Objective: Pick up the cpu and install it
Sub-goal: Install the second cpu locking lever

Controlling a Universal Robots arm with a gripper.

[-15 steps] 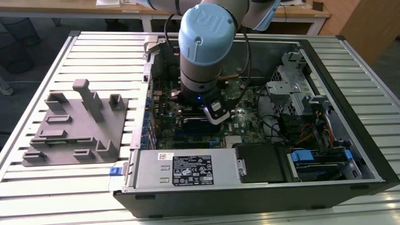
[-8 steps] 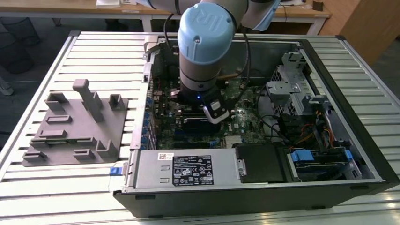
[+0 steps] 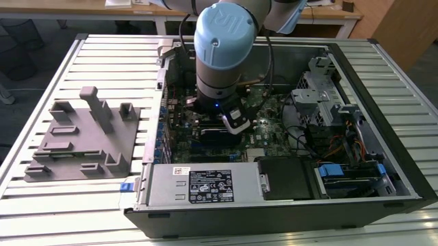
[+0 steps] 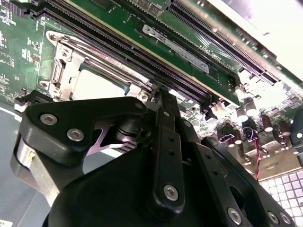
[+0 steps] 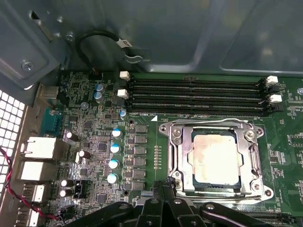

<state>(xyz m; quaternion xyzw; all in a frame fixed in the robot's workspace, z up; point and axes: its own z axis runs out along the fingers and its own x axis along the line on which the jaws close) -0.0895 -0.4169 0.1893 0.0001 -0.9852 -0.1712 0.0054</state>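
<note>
The cpu (image 5: 215,158), a flat square chip with a silvery-grey top, lies in the metal socket frame (image 5: 177,142) on the green motherboard; in the second wrist view the cpu (image 4: 97,85) lies under the frame's bars. My gripper (image 5: 167,182) is shut, its black tips side by side at one corner of the socket frame, with nothing seen between them. In the second wrist view the gripper (image 4: 155,92) ends right beside the frame's edge. In the exterior view the gripper (image 3: 233,128) reaches down into the open computer case (image 3: 383,107).
Memory slots (image 5: 194,97) run along the socket's far side. Capacitors (image 5: 113,149) and rear ports (image 5: 40,149) stand beside it. In the case sit a power supply (image 3: 198,187), a drive cage (image 3: 321,97) and cables. A grey tray (image 3: 75,138) with upright blocks lies at the exterior view's left.
</note>
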